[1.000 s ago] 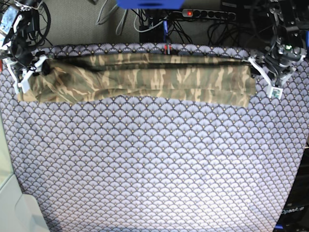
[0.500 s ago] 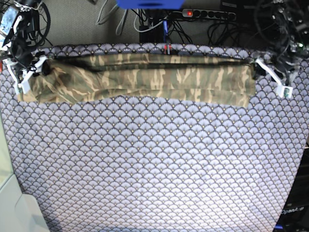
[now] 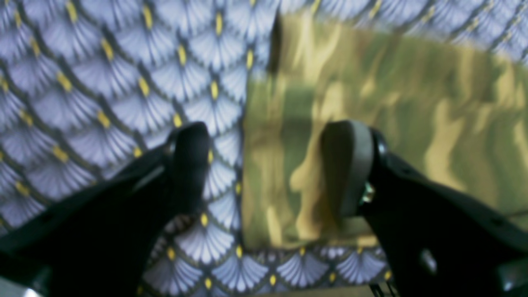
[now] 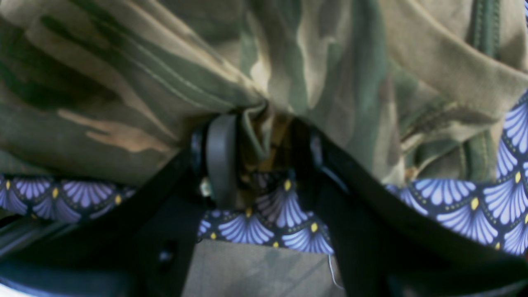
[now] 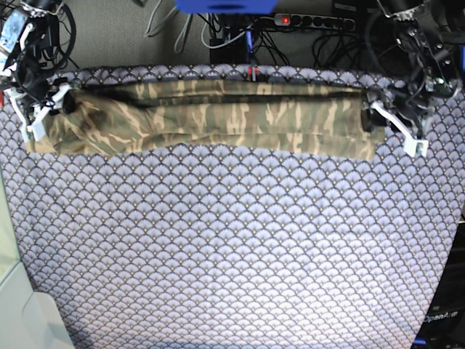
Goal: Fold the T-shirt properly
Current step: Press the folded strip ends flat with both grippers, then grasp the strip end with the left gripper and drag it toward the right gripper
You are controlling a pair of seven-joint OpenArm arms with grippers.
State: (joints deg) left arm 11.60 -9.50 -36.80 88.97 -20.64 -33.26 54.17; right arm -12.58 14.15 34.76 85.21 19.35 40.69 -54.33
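Camouflage T-shirt (image 5: 218,120) folded into a long band along the patterned surface's (image 5: 232,247) far edge, one end bunched in the right tool (image 4: 255,140), left tool (image 3: 264,165) wide, empty; likely to skew if dragged one-sided.

A: What colours run through the soft short-sleeved camouflage T-shirt (image 5: 218,116)?

B: Olive green, tan, cream and brown streaks. Between the black fingers (image 4: 220,159) of the right gripper (image 4: 264,161) the bunched cloth looks darker, with a plain olive-green seam band off to one side.

A: And the fan-scale patterned table cloth (image 5: 232,247)?

B: Purple-grey scales edged in dark lines, each tipped with a small yellow dot. Beside the left gripper's (image 3: 268,169) black fingers (image 3: 189,165) the scales read pale lilac, though that view is blurred.
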